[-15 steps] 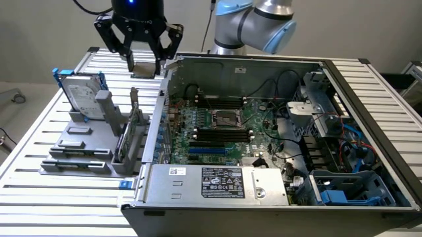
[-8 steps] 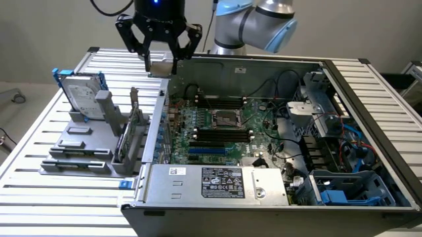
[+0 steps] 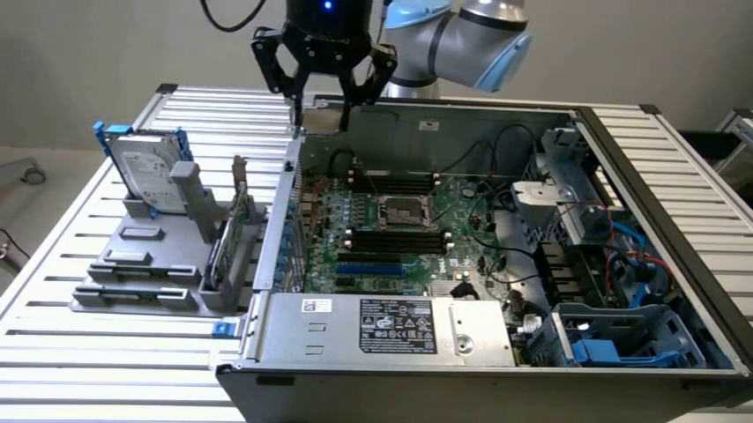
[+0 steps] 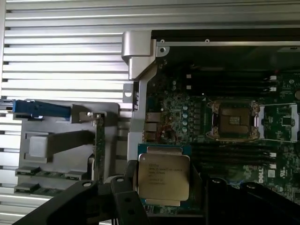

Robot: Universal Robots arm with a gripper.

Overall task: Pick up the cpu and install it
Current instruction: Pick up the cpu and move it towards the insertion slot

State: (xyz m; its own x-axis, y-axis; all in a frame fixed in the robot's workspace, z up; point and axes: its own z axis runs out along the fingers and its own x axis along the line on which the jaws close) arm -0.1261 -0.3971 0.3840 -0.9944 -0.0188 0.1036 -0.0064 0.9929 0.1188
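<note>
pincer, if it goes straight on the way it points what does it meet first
Carrying the cpu, probably the motherboard edge by the case wall, not the socket; depth unclear.

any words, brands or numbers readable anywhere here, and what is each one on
"DELL": white letters on the green motherboard.
Printed lines on the silver-grey square cpu: too blurred to read.
Black label on the grey power supply box: too small to read.
White label on the silver hard drive: too small to read.
</note>
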